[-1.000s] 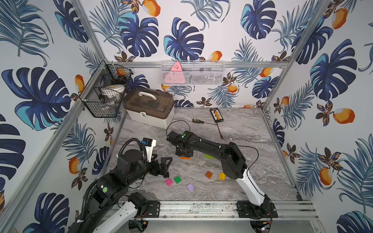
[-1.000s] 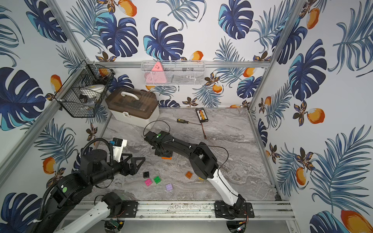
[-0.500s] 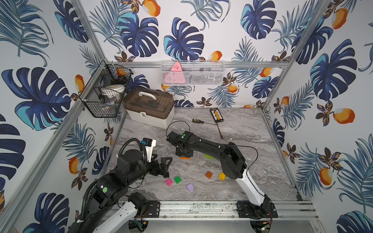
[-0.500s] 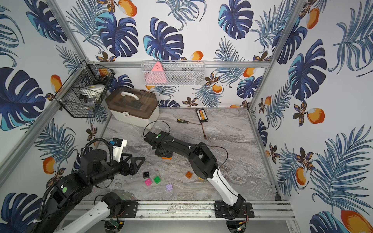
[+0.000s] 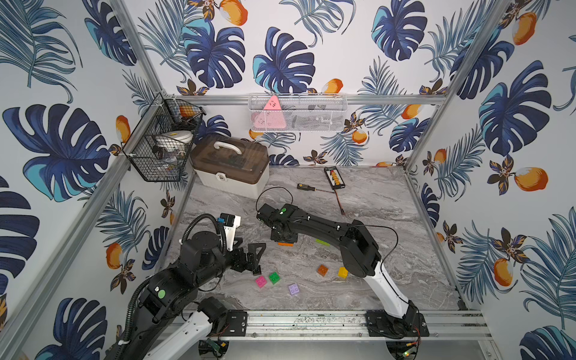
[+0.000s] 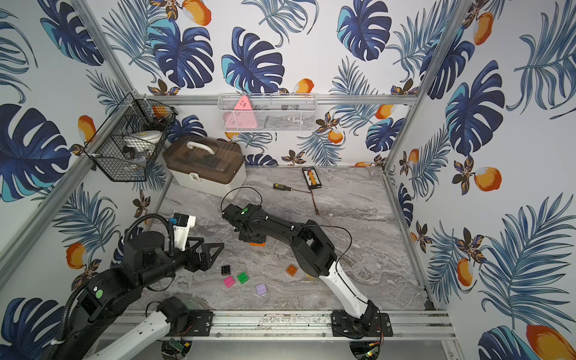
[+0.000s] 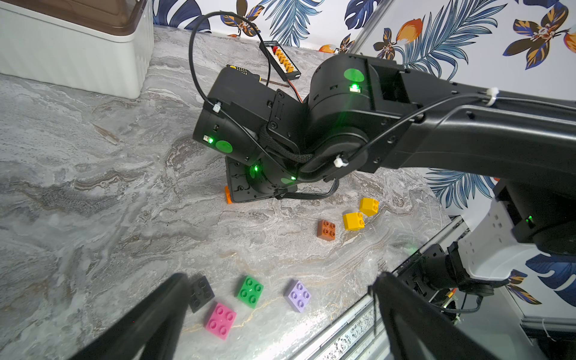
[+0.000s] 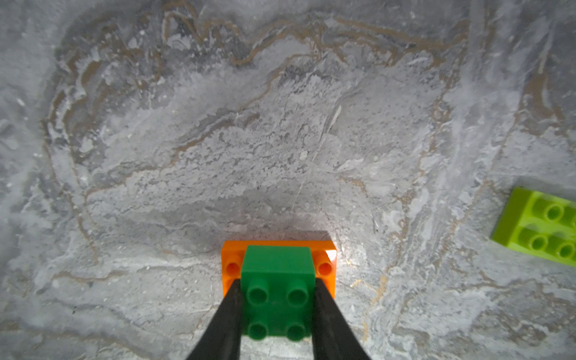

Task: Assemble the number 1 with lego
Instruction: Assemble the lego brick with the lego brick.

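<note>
Right gripper [image 8: 276, 282] is closed narrow on a dark green brick [image 8: 277, 265], which sits across the middle of the orange brick [image 8: 325, 266] near the centre of the table [image 8: 218, 140]; whether it is pressed fully down I cannot tell; left gripper [image 7: 279, 277] hangs wide open and empty above the pink brick [image 7: 220, 320] and its neighbours near the front edge; the lime brick [image 8: 542, 230] lies apart, beside the orange one. My worry: the table top looks smooth, so a push off-centre may slide or tip the orange brick; if I open and lift too quickly, the green one may come up with the gripper. No brand, label or writing can be read anywhere.
</note>
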Controlling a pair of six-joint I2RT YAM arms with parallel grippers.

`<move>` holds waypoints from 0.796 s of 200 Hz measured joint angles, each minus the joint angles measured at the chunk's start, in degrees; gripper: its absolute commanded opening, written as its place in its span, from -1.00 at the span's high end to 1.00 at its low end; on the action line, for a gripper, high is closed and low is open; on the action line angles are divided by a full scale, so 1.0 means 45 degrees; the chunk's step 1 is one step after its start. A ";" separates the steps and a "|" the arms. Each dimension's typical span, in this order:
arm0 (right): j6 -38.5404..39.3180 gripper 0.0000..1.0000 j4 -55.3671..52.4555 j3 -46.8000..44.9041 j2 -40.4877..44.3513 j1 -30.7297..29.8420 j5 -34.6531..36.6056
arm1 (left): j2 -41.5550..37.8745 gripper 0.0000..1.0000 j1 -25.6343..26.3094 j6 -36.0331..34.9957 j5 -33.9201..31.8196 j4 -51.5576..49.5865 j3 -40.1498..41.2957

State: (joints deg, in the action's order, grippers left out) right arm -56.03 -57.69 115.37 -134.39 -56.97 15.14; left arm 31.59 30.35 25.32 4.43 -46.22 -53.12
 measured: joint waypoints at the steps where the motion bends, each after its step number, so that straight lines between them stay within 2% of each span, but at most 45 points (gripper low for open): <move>1: -0.0005 0.61 0.0000 0.0000 0.0005 0.0000 0.0000 | 0.0000 -0.98 0.0000 0.0000 0.0000 0.0000 0.0000; 159: 0.0024 0.64 -0.0437 0.0228 0.0000 0.0078 -0.0053 | -0.0083 -0.98 -0.0005 0.0000 -0.0044 0.0000 0.0005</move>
State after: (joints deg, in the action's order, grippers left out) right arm -55.92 -59.66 116.40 -134.39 -56.62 14.90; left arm 31.22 30.33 25.32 4.23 -46.22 -53.10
